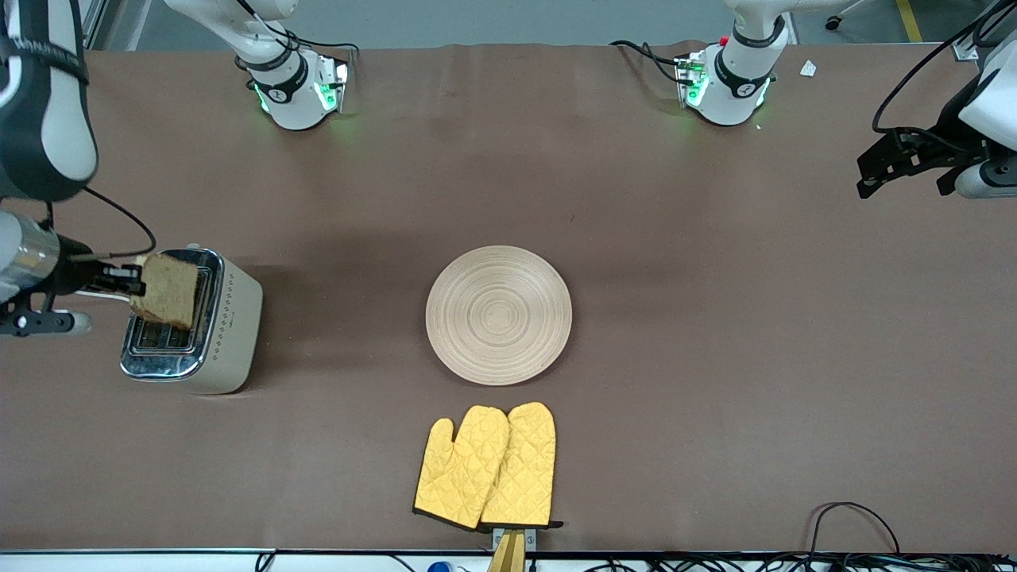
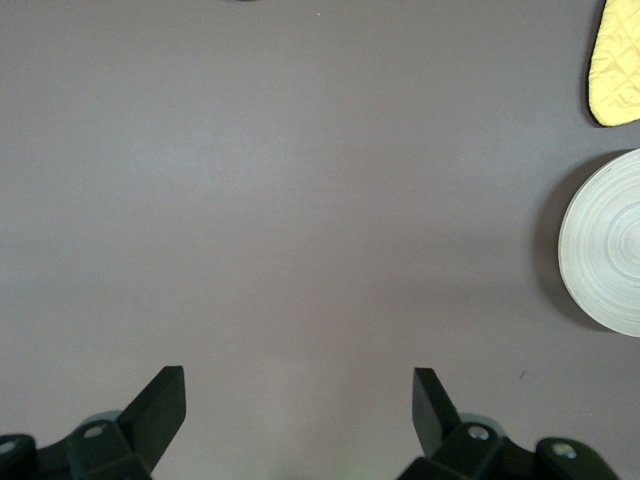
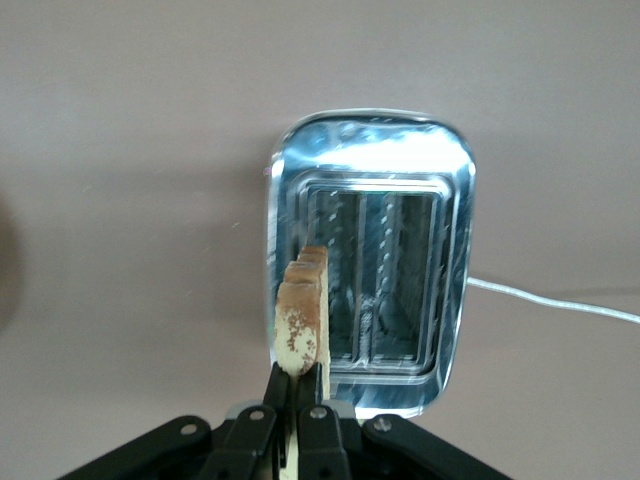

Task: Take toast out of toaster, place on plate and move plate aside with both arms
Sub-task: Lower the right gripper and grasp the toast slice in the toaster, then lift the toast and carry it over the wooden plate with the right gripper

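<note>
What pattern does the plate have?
Concentric rings in pale wood on the plate, clearest in the front view.

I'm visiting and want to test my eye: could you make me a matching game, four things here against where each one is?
Things:
1. toast
2. plate
3. oven mitts
4. left hand

Places:
A. open over bare table, waiting
B. mid-table, nothing on it
C. gripped in the right hand, above the toaster
D. nearest the front camera, beside the plate

Pairs: 1-C, 2-B, 3-D, 4-A
</note>
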